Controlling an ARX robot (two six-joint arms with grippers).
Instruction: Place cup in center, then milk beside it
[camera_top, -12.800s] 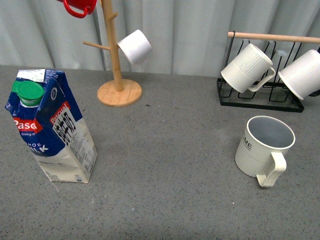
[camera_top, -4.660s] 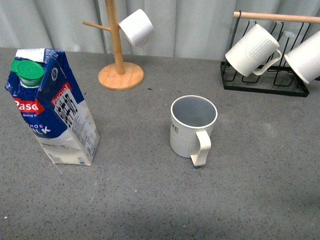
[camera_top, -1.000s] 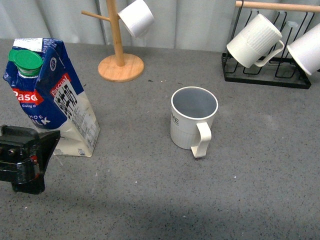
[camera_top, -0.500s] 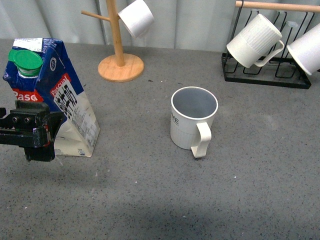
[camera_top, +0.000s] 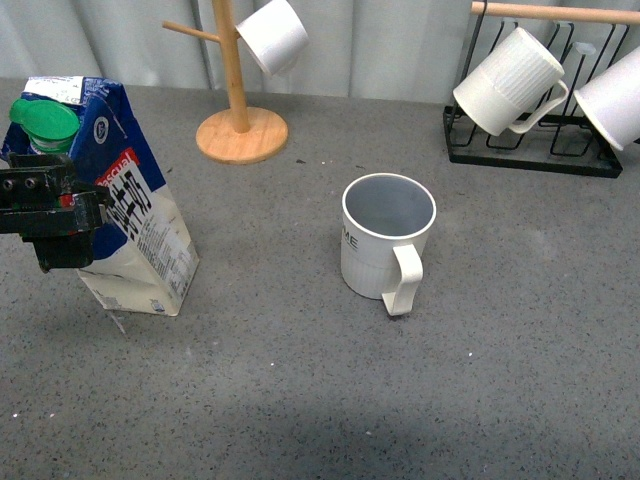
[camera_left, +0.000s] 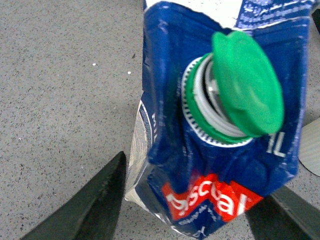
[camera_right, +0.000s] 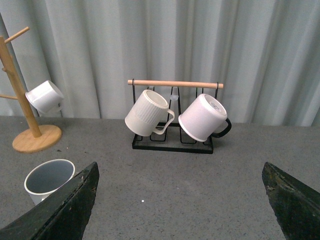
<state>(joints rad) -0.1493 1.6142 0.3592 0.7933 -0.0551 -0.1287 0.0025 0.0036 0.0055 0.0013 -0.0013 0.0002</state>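
Cup (camera_top: 388, 236) stands upright on the grey worktop (camera_top: 300, 400), mouth up. Its handle points toward the front camera and dark lettering shows on its left side. Nothing touches it.

Milk (camera_top: 135, 215) is well left of the cup, base on the worktop, leaning a little. The green cap (camera_top: 45, 118) sits at the top, on the side away from the cup.

Left gripper (camera_top: 70, 210) is at the milk's lower half, on the side away from the cup. In the left wrist view one finger (camera_left: 95, 205) shows on each side of the carton, close against it. Cannot tell whether they actually squeeze it.

Right gripper (camera_right: 182, 210) appears only in its own wrist view. Its fingers are wide apart with nothing between them, and it is well off the cup, which sits low in that view.

Wooden mug tree (camera_top: 235, 100) is behind the cup and to its left, carrying a white mug (camera_top: 272, 35). Black wire rack (camera_top: 525, 150) is behind the cup and to its right, with a ribbed white mug (camera_top: 505, 85) and a second white mug (camera_top: 615, 95) resting tilted below its wooden bar.
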